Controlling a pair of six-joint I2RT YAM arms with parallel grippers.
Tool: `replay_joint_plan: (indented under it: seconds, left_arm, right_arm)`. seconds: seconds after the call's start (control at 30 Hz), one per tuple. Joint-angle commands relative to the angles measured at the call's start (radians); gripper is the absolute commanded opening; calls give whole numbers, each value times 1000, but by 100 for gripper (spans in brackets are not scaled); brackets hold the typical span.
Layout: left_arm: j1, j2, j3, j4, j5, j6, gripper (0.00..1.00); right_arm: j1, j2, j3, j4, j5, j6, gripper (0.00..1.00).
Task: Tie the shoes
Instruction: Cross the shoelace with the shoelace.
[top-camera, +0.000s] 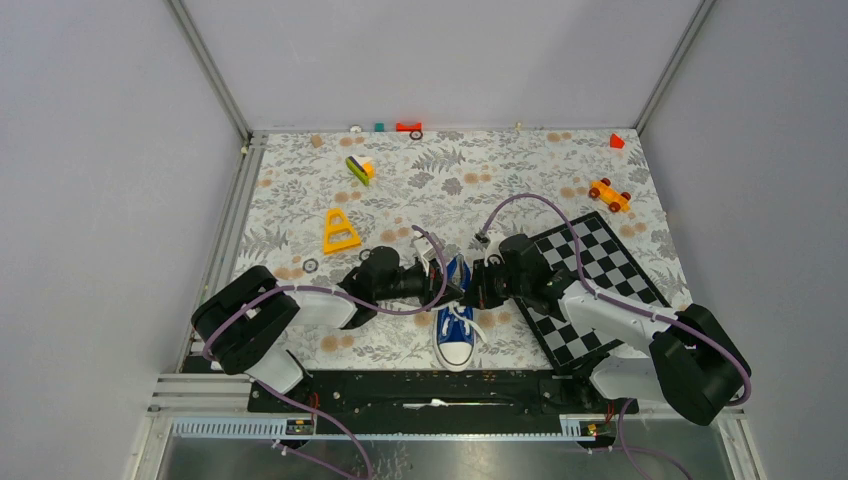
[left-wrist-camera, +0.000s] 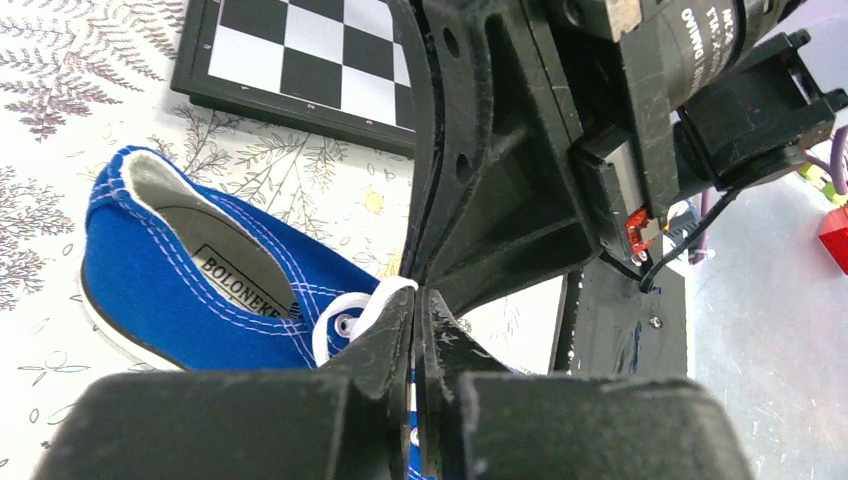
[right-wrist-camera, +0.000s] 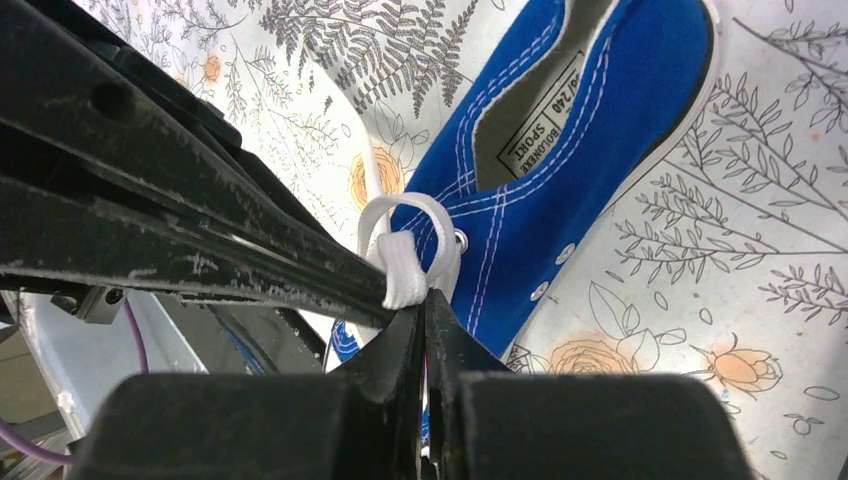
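With left gripper (left-wrist-camera: 415, 293) and right gripper (right-wrist-camera: 425, 300), both closed tight and tip to tip, pinched the white lace (right-wrist-camera: 400, 272) just above the blue shoe (top-camera: 456, 330), directly beneath. Had a chessboard (top-camera: 600, 252) just beyond the right gripper.

You had a bright blue canvas sneaker (top-camera: 456, 325) with white stitching, a white sole and toe cap, and white laces (right-wrist-camera: 405, 262) — its grey insole bore a label in black letters. The table cover (top-camera: 300, 200) was pale, printed with grey ferns and orange blossoms. On your right lay a black-and-white chequered board (top-camera: 590, 280). The left gripper (left-wrist-camera: 415, 300) and right gripper (right-wrist-camera: 425, 305) were black, their cables (top-camera: 535, 197) purple. Farther back — a yellow triangle (top-camera: 341, 244), an orange toy car (top-camera: 609, 194) with red wheels, and a red block (top-camera: 617, 141).
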Motion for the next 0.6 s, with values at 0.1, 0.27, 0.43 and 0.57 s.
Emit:
replay_joint_plan:
  seconds: [0.1,0.27,0.43,0.57]
  left_arm:
    - [6,-22,-4,74,-68,-12,0]
    - [6,-30,-28,112,-91,-39,0]
    - [10,-35,-34,118,-102,-50,0]
    - [16,-45,-53,135,-109,-59,0]
  right_arm:
    - [4,-58,10,15,-1,6,0]
    - [2,-76,0,27,17,17,18]
    - [3,-59,8,32,28,22,30]
    - [2,-47,17,32,32,23,38]
